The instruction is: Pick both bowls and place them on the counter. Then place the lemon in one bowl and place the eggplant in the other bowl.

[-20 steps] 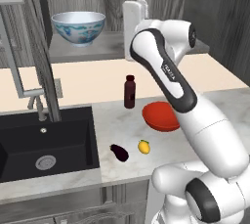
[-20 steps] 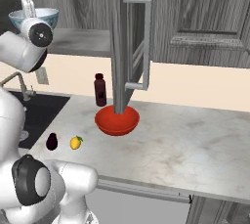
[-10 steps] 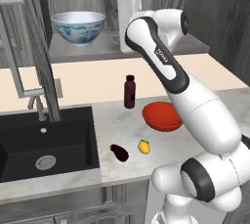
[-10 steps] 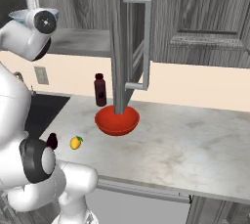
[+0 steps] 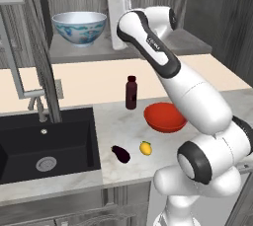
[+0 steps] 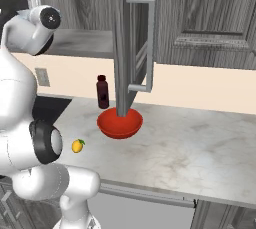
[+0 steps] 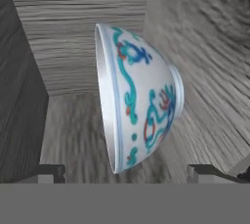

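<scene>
Hand view: claw (image 7: 126,173) wide open, empty, facing floral bowl (image 7: 139,96) on shelf (image 5: 188,40); left base view: red bowl (image 5: 165,117), lemon (image 5: 145,147), eggplant (image 5: 120,154) on bench (image 6: 210,148).

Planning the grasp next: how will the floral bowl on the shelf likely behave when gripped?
The floral bowl looks rigid and glazed, so probably slippery between the fingertips. Its thin rim suggests it may chip if knocked. Its narrow foot on the shelf hints it could tip if nudged.

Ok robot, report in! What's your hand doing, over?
Hand open, empty, facing floral bowl on shelf. Red bowl, lemon, eggplant on counter. Path clear.
</scene>
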### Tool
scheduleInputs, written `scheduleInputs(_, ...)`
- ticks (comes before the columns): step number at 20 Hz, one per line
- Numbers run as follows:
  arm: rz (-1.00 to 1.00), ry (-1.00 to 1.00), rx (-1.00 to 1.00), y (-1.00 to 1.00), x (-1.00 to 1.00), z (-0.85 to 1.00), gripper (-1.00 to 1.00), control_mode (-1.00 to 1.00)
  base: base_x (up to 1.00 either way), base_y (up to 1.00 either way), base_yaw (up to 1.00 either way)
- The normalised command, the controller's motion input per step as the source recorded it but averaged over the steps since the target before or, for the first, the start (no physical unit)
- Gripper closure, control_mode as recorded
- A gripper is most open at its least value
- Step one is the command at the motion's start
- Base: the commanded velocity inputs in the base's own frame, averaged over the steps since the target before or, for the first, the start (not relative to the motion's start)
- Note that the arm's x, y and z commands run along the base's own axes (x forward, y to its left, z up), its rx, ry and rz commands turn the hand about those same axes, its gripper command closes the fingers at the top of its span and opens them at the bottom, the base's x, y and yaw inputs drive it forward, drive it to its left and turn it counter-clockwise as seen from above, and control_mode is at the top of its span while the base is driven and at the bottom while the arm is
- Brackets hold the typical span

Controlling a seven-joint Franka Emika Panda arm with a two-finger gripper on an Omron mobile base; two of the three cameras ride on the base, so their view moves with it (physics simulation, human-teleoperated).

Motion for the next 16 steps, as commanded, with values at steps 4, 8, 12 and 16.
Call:
scheduleInputs(4,0.05,0.0,-0.01,0.25,0.3,-0.2,-1.0,-1.0,0.0,0.0,0.0)
scheduleInputs(8,0.04,0.0,-0.02,0.22,0.35,-0.09,-1.0,-1.0,0.0,0.0,0.0)
scheduleInputs(12,0.02,0.0,-0.03,0.15,0.31,0.0,-1.0,-1.0,0.0,0.0,0.0)
scheduleInputs(16,0.0,0.03,-0.07,0.1,0.24,0.0,-1.0,-1.0,0.0,0.0,0.0)
